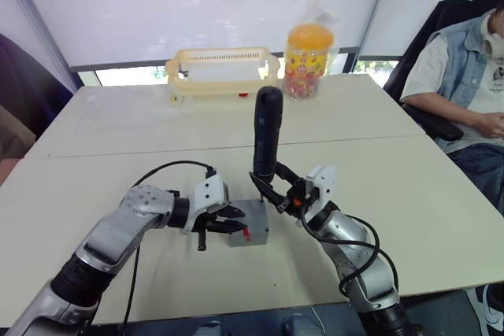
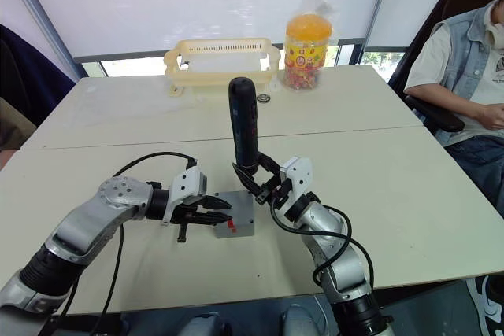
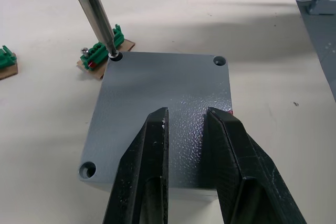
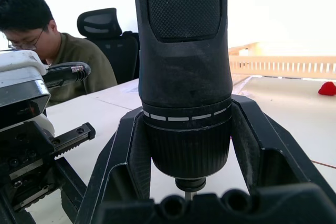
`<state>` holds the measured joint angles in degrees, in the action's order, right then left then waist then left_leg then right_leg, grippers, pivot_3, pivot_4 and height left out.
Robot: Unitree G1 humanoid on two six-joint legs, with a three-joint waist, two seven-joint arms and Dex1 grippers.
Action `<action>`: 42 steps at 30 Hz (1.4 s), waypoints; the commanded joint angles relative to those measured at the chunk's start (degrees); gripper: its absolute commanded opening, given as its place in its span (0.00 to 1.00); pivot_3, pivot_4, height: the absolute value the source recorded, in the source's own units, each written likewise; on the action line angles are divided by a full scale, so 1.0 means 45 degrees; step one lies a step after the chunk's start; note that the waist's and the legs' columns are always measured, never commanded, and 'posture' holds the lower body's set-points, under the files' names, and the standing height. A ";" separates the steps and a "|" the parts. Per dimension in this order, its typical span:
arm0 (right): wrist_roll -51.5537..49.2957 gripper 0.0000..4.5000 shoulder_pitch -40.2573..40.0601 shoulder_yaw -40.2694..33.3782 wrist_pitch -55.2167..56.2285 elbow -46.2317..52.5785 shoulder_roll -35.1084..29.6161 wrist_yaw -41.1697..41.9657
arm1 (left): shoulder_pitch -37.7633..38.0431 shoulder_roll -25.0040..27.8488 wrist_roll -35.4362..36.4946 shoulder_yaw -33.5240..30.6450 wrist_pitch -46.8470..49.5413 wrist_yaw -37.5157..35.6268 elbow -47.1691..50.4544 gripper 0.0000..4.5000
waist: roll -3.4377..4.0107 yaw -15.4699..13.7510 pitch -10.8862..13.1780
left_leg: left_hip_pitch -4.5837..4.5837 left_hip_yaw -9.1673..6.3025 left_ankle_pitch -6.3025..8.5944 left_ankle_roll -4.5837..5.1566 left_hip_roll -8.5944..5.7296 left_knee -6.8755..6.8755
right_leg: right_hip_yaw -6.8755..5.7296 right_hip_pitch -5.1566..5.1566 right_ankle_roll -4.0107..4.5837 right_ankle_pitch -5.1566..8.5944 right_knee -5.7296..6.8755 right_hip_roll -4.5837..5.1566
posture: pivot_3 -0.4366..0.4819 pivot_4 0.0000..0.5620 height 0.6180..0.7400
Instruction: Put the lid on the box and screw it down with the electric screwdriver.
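The flat grey lid (image 3: 157, 82) lies square on the grey box (image 1: 256, 234), which stands on the near table and has a small red mark on its side. The black electric screwdriver (image 1: 267, 131) stands upright, its metal bit (image 3: 98, 17) set in a corner screw hole of the lid. My right gripper (image 1: 273, 186) is shut on the screwdriver's lower barrel (image 4: 184, 51). From the left, my left gripper (image 3: 186, 114) reaches over the lid, its fingers a narrow gap apart with nothing between them.
Two small green blocks (image 3: 101, 52) (image 3: 6, 59) lie on the table beside the box. A yellow basket (image 1: 220, 64) and a jar of sweets (image 1: 309, 53) stand at the far edge. One person (image 1: 472, 76) sits at the right, another (image 4: 31, 24) nearby.
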<state>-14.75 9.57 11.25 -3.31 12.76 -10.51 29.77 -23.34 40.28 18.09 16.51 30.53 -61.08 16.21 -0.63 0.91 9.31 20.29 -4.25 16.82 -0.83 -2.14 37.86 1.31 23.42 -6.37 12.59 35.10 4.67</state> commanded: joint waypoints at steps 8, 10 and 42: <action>0.0637 0.38 -0.0790 0.0284 -0.0658 -0.1583 -0.0396 0.0072 | 0.0191 0.0080 -0.0324 0.0176 0.0139 0.0060 -0.0240 0.25 | 0.0004 -0.0003 -0.0028 | 0.0000 -0.0012 0.0002 0.0001 0.0001 -0.0005 | -0.0008 -0.0003 -0.0002 0.0008 -0.0007 0.0003 | 0.48 0.27 1.00; 0.0660 0.38 -0.0800 0.0300 -0.0655 -0.1619 -0.0389 0.0053 | 0.0190 0.0082 -0.0327 0.0172 0.0127 0.0056 -0.0260 0.25 | 0.0002 -0.0004 -0.0031 | 0.0000 -0.0014 0.0002 0.0000 0.0001 -0.0007 | -0.0009 -0.0004 0.0000 0.0011 -0.0009 0.0004 | 0.48 0.27 1.00; 0.0941 0.38 -0.0766 0.0282 -0.0189 -0.1856 -0.0529 -0.0120 | 0.0241 -0.0031 -0.0359 0.0285 0.0161 0.0010 -0.0493 0.25 | -0.0048 -0.0038 -0.0078 | -0.0037 -0.0063 0.0003 -0.0003 -0.0002 -0.0137 | -0.0046 -0.0005 0.0045 0.0051 -0.0040 0.0022 | 0.48 0.27 1.00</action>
<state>-13.62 8.93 12.01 -0.93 11.30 -11.26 29.74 -23.26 39.83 17.86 16.53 30.40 -61.00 15.45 -0.85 0.74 8.96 20.13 -4.54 16.83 -0.84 -2.15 37.24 1.10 23.40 -6.17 12.82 34.92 4.76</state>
